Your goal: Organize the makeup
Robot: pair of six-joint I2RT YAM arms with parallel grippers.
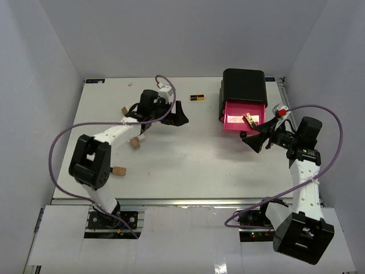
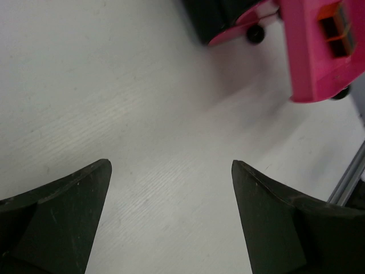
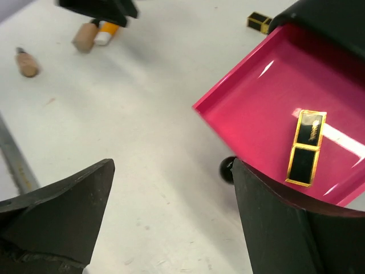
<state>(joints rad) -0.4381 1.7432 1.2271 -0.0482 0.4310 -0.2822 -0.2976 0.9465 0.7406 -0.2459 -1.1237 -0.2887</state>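
Observation:
The pink drawer (image 1: 239, 121) of the black box (image 1: 244, 85) stands pulled out. One black-and-gold tube (image 3: 307, 148) lies inside it. A second black-and-gold tube (image 1: 198, 97) lies on the table left of the box. An orange tube with a white cap (image 3: 106, 33) and a tan cork-like cylinder (image 3: 84, 37) lie side by side near the left arm. My right gripper (image 3: 171, 162) is open and empty just in front of the drawer's edge, by its black knob (image 3: 227, 169). My left gripper (image 2: 171, 162) is open over bare table, nothing between its fingers.
More cork-like cylinders lie on the left half of the table (image 1: 135, 142), (image 1: 118, 170), (image 1: 123, 109). A small pale piece (image 1: 130, 83) sits near the back edge. Purple cables loop beside both arms. White walls enclose the table.

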